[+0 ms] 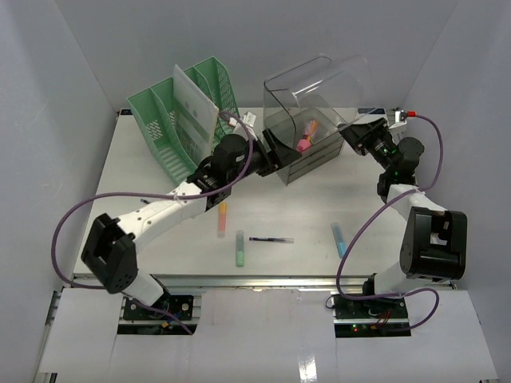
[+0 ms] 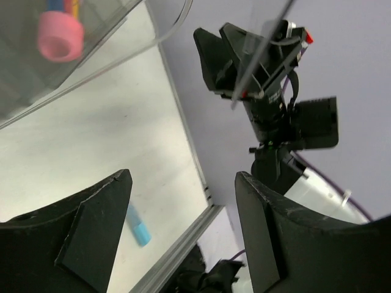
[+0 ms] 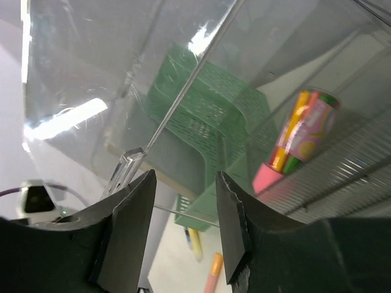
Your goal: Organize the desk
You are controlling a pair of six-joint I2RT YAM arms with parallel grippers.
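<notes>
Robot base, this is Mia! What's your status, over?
Left gripper open, empty. Right gripper at clear box's wall, grip unclear. Desk: orange pen, green pen, black pen, blue pen loose. Nothing blocks them.

Green slotted rack (image 1: 172, 132), clear box (image 1: 319, 80), pink tube (image 1: 306, 140), white desk (image 1: 319, 199).

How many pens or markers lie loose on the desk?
6: a yellow marker and a dark blue pen by the green rack, an orange marker beside the left arm, a green marker nearer the front, a black pen right of it, a blue marker farther right. Arms may hide others.
</notes>
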